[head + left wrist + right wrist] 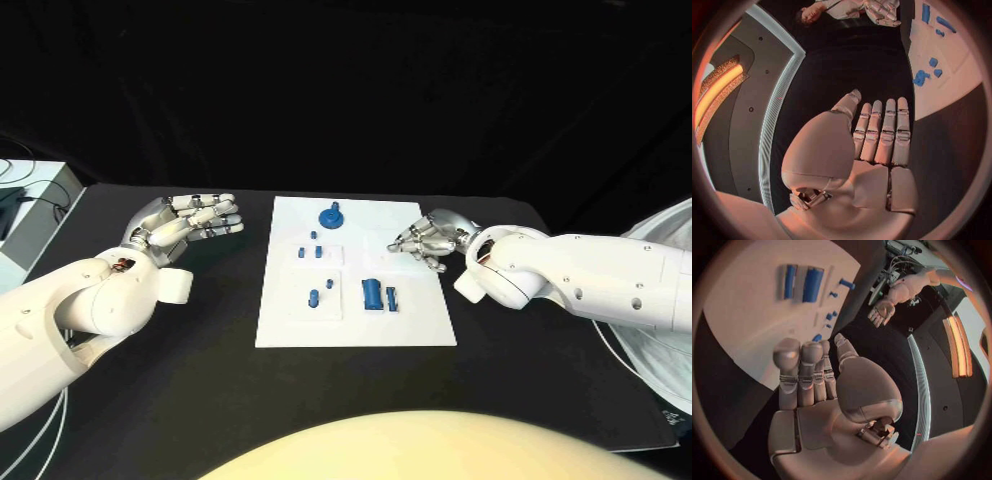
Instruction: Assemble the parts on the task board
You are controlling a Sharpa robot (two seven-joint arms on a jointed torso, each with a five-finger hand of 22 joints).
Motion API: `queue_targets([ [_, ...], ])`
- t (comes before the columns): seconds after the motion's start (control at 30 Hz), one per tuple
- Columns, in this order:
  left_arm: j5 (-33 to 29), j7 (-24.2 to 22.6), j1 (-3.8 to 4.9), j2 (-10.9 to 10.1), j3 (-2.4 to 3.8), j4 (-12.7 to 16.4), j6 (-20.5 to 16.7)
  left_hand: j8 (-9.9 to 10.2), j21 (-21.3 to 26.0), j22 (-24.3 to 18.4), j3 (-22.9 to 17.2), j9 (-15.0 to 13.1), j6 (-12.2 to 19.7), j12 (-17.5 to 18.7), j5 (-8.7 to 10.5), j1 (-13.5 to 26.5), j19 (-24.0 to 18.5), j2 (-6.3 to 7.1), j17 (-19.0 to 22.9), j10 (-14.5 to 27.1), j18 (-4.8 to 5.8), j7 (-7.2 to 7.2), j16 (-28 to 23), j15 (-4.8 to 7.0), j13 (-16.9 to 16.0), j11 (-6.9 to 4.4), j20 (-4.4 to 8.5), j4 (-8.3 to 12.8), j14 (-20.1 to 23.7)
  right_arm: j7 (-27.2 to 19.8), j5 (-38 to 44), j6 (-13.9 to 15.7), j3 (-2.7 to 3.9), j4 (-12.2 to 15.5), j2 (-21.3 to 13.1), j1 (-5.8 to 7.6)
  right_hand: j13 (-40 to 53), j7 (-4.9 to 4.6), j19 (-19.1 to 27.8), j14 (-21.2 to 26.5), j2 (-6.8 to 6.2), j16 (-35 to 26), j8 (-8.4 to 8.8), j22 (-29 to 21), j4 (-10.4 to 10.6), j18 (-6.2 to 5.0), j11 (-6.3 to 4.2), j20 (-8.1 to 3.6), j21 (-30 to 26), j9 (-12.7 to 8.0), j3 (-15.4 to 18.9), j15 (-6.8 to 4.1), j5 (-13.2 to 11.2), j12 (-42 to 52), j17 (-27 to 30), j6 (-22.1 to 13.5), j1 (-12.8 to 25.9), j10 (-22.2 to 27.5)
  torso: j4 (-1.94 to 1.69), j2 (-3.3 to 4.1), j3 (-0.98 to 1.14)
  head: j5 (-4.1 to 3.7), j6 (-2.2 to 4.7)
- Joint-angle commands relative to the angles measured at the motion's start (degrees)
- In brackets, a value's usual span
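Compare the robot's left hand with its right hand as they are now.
The left hand hangs over bare black table beside the task board, clear of its edge; the right hand reaches over the board's opposite edge. In the head view the left hand's fingers lie stretched toward the board, while the right hand's look bent downward. Both are silver, hold nothing, and touch none of the blue parts.

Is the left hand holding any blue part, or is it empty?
Empty. The left hand hovers over the black table beside the task board, fingers straight and holding nothing.
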State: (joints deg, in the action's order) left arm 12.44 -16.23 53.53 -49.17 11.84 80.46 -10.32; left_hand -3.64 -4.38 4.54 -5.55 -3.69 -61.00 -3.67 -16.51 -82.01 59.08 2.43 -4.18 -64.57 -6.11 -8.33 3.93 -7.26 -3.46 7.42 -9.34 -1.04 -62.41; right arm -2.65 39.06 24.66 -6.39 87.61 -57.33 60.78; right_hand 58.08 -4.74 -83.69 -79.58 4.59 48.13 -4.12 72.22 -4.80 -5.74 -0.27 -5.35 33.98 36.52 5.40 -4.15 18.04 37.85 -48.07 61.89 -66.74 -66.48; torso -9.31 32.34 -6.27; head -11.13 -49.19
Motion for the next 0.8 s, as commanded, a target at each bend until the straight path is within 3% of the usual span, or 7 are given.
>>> queue_targets([
  [0.03, -1.17, -3.17, 0.00, 0.44, 0.05, -0.97, -1.56, 0.03, -0.07, -0.06, -0.30, 0.07, -0.42, 0.24, -0.09, -0.18, -0.13, -0.33, -0.08, -0.52, 0.73, 0.18, -0.30, 0.04, 0.09, -0.04, 0.00, -0.29, -0.73, -14.41, -12.40, 4.53, 0.14, -3.02, 1.25, 0.59, -3.14, -1.49, 2.92, 2.41, -0.29, -4.59, -0.05, -6.36, -0.39, -1.57, 1.13, 1.11, -15.48, -2.19, -0.07, 1.04, -0.64, -3.08, 2.35, -3.30, -0.80, 2.20, 0.50, -1.19, 0.02, 0.54, 0.98],
  [0.33, -2.50, -5.75, 0.44, 3.06, 0.11, -6.17, -5.70, 0.36, 0.69, -0.79, 1.49, 0.38, 7.43, 0.27, 1.03, 0.31, -5.95, 0.19, 0.54, 3.30, 1.86, 1.47, -0.43, -2.10, 0.14, 1.60, -1.83, -0.33, 5.66, -21.76, -22.93, 4.65, 0.90, -15.82, 8.45, 1.42, -45.18, -3.69, 4.98, 4.54, -0.87, -29.36, 0.09, -36.06, -1.02, -0.60, 4.35, 5.41, -30.48, -30.08, -0.75, 4.99, -5.73, -22.83, 14.12, -3.30, -4.00, -1.14, 1.01, -2.83, 0.46, 2.34, 3.98],
  [0.63, -2.70, -6.17, 1.05, 5.44, 0.12, -9.49, -7.84, 0.43, 0.70, -0.81, 8.84, 0.44, 8.16, 0.50, 1.35, -0.36, -14.25, -2.58, 1.28, 9.80, -1.06, 1.95, -1.05, -3.39, 0.29, 2.29, -6.00, 1.58, 19.01, -24.71, -26.27, 2.68, 1.27, -21.08, 12.41, 1.29, -54.54, -4.40, 18.33, 8.89, -0.88, -44.19, 0.59, -47.54, -2.09, 0.22, 7.21, 9.93, -30.03, -32.07, -1.57, 8.95, -6.44, -32.20, 30.33, -4.35, -5.39, 1.36, 0.80, -3.59, 1.18, 3.15, 5.07],
  [0.67, -1.95, -4.27, 0.88, 5.00, 0.06, -9.09, -5.60, 3.64, 4.38, -4.54, 5.55, 3.69, 61.00, 3.67, 16.51, 24.47, -59.08, -2.43, 4.18, 64.57, 6.11, 8.33, -3.93, 7.26, 3.46, -7.42, 9.34, 1.04, 62.41, -20.58, -22.52, 3.82, 1.23, -20.51, 12.05, 1.39, -58.08, 4.74, 37.29, 30.75, -4.59, -48.13, 4.12, -72.22, 4.80, 5.74, 0.27, 5.35, -33.98, -36.52, -5.40, 4.15, -18.04, -37.85, 48.07, -21.42, 16.51, 21.00, 0.91, -3.23, 0.74, 2.90, 4.70],
  [0.7, -2.03, -4.34, 0.92, 5.00, -0.03, -8.95, -5.81, 3.64, 4.38, -4.54, 5.55, 3.69, 61.00, 3.67, 16.51, 25.34, -59.08, -2.43, 4.18, 64.57, 6.11, 8.33, -3.93, 7.26, 3.46, -7.42, 9.34, 1.04, 62.41, -20.61, -22.60, 3.89, 1.26, -20.39, 12.05, 1.38, -58.08, 4.74, 38.36, 31.11, -4.59, -48.13, 4.12, -72.22, 4.80, 5.74, 0.27, 5.35, -33.98, -36.52, -5.40, 4.15, -18.04, -37.85, 48.07, -61.89, 16.84, 21.62, 0.95, -3.22, 0.77, 2.95, 4.76],
  [0.77, -2.28, -4.56, 1.06, 4.98, -0.32, -8.50, -6.49, 3.64, 4.38, -4.54, 5.55, 3.69, 61.00, 3.67, 16.51, 30.38, -59.08, -2.43, 4.18, 64.57, 6.11, 8.33, -3.93, 7.26, 3.46, -7.42, 9.34, 1.04, 62.41, -20.83, -23.17, 4.43, 1.44, -19.61, 12.07, 1.31, -58.08, 4.74, 42.49, 35.26, -4.59, -48.13, 4.12, -72.22, 4.80, 5.74, 0.27, 5.35, -33.98, -36.52, -5.40, 4.15, -18.04, -37.85, 48.07, -61.89, 21.23, 25.55, 1.28, -3.14, 0.99, 3.27, 5.15],
  [0.8, -2.47, -4.73, 1.16, 4.97, -0.53, -8.17, -6.99, 3.64, 4.38, -4.54, 5.55, 3.69, 61.00, 3.67, 16.51, 32.16, -59.08, -2.43, 4.18, 64.57, 6.11, 8.33, -3.93, 7.26, 3.46, -7.42, 9.34, 1.04, 62.41, -20.98, -23.53, 4.77, 1.55, -19.11, 12.08, 1.27, -58.08, 4.74, 83.69, 36.97, -4.59, -48.13, 4.12, -72.22, 4.80, 5.74, 0.27, 5.35, -33.98, -36.52, -5.40, 4.15, -18.04, -37.85, 48.07, -61.89, 23.03, 66.48, 1.49, -3.09, 1.12, 3.47, 5.40],
])
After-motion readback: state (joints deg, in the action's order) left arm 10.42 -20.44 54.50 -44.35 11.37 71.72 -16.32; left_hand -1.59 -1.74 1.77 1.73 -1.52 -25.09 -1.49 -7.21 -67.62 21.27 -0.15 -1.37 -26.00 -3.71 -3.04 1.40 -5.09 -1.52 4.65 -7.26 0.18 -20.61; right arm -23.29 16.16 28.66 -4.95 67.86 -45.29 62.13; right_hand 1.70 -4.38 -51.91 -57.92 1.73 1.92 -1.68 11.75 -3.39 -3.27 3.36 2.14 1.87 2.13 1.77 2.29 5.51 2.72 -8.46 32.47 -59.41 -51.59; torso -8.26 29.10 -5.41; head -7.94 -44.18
